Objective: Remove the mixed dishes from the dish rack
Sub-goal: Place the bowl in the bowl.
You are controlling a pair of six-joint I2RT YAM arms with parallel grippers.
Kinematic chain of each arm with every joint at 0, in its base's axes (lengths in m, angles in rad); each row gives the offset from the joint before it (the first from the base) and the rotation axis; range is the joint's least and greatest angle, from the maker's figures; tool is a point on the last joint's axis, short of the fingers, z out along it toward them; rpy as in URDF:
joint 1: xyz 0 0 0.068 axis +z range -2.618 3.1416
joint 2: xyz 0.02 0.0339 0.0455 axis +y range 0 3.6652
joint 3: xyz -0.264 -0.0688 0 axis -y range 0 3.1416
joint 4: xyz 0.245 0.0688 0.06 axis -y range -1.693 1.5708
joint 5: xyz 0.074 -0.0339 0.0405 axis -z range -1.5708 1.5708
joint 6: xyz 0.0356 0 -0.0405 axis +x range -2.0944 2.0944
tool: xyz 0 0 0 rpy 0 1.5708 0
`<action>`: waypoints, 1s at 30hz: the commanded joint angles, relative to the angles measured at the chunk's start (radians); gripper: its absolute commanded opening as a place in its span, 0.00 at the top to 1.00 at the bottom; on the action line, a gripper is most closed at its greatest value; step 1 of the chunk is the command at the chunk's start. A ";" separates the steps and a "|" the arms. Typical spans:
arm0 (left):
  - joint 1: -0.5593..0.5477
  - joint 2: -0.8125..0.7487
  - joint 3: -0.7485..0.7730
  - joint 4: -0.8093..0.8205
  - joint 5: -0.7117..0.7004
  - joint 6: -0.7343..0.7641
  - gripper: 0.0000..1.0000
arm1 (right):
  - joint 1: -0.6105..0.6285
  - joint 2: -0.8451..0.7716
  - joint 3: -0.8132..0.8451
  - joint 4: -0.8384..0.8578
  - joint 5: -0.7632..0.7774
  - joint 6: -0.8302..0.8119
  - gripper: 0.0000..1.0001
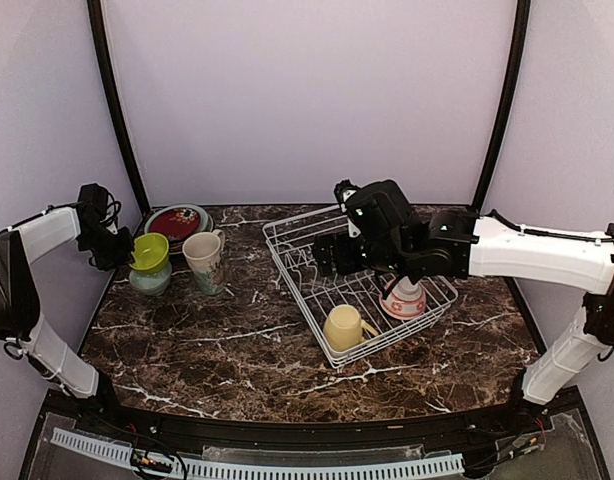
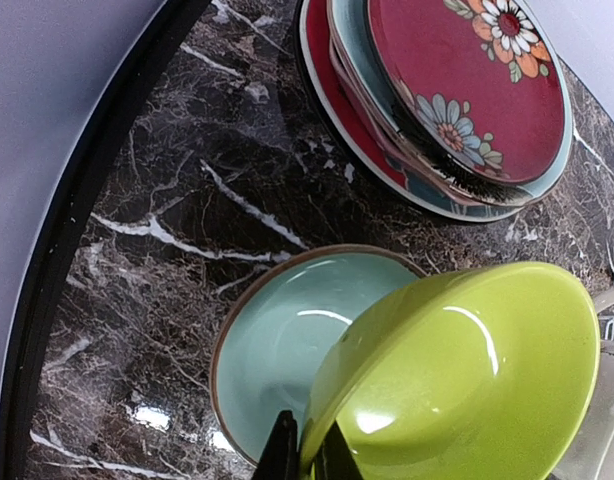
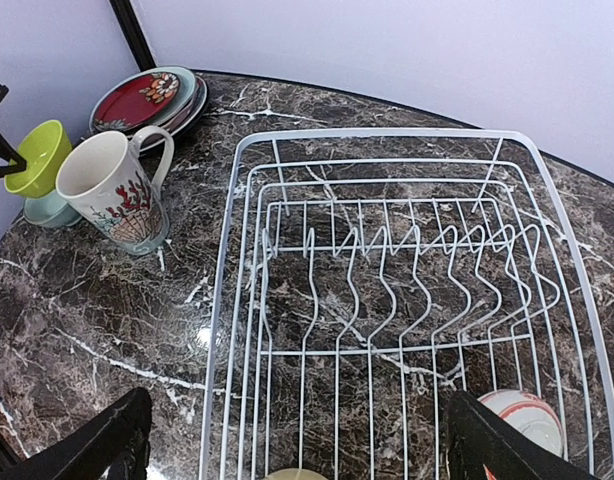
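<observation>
My left gripper (image 2: 307,455) is shut on the rim of the lime bowl (image 2: 467,370), holding it tilted just above the teal bowl (image 2: 277,340) on the table's left side; both bowls also show in the top view, lime (image 1: 150,251) over teal (image 1: 149,279). My right gripper (image 3: 292,440) is wide open and empty, hovering over the white wire dish rack (image 3: 387,133). In the rack (image 1: 300,298) are a yellow mug (image 1: 344,326) and an upturned red-patterned bowl (image 1: 404,298). A stack of plates (image 1: 177,222), a red flowered one on top, lies at the back left.
A cream patterned mug (image 1: 205,260) stands upright right of the two bowls, between them and the rack. The plate stack (image 2: 457,90) lies just behind the bowls. A dark frame edges the marble table, with lilac walls close on the left and at the back.
</observation>
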 commanded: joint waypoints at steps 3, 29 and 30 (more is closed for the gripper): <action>0.010 0.028 -0.034 0.032 0.077 0.046 0.95 | -0.012 -0.007 0.009 0.011 0.007 -0.015 0.01; 0.022 0.001 -0.038 -0.012 -0.005 0.085 0.60 | 0.002 -0.043 -0.043 -0.094 -0.198 -0.032 0.01; 0.021 -0.017 -0.046 -0.009 -0.006 0.086 0.55 | 0.008 -0.030 -0.036 -0.113 -0.202 -0.042 0.01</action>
